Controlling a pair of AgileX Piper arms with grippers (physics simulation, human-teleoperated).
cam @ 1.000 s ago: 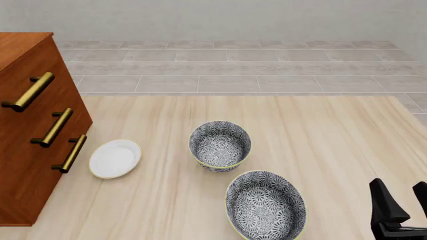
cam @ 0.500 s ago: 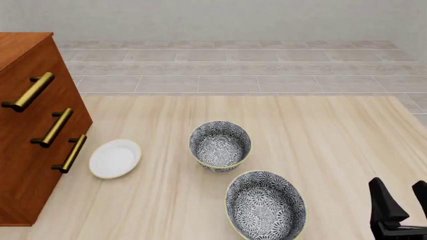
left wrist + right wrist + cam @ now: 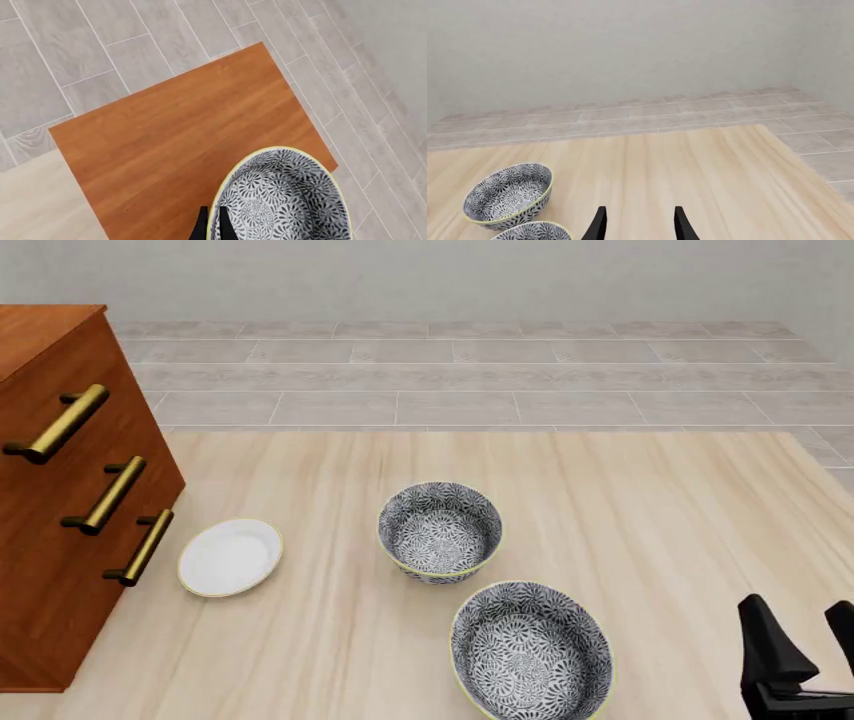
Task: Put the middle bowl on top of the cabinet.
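Observation:
In the left wrist view a patterned bowl with a thin yellow rim hangs over the reddish-brown top of the cabinet. This is a third bowl. My left gripper is shut on its rim, one finger on either side. Whether the bowl touches the top I cannot tell. The front view shows the cabinet at the left with brass handles, but neither the left gripper nor the held bowl. My right gripper is open and empty at the front right of the table; its fingers also show in the right wrist view.
Two more patterned bowls stand on the table, one at the middle and one nearer the front. A small white plate lies beside the cabinet's foot. Grey tiled floor lies beyond the table's far edge.

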